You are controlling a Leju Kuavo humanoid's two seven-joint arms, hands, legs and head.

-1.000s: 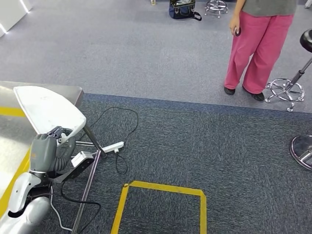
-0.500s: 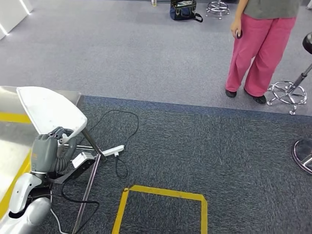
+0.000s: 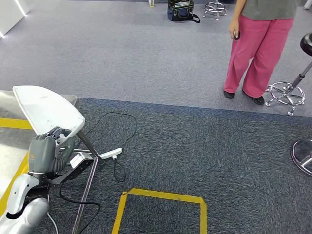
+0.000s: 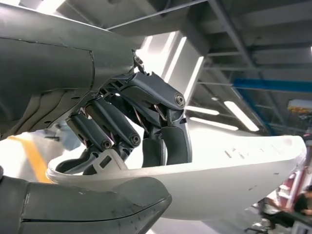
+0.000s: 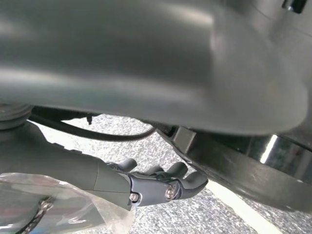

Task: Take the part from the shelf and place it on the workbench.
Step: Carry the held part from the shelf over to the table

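Left hand (image 3: pixel 55 146) grips white part (image 3: pixel 46 109), fingers half hidden beneath; right hand (image 5: pixel 154 183) holds nothing, fingers loosely apart.

part (image 3: pixel 48 109) white | carpet (image 3: pixel 184 141) grey | floor tape (image 3: pixel 162 197) yellow | person's trousers (image 3: pixel 257 48) pink

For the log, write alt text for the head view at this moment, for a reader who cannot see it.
The robot's left hand holds a white curved part at lower left, over the corner of a steel workbench. Beyond lie grey carpet, a yellow tape square and a white power strip; a person in pink trousers stands at upper right beside stools.
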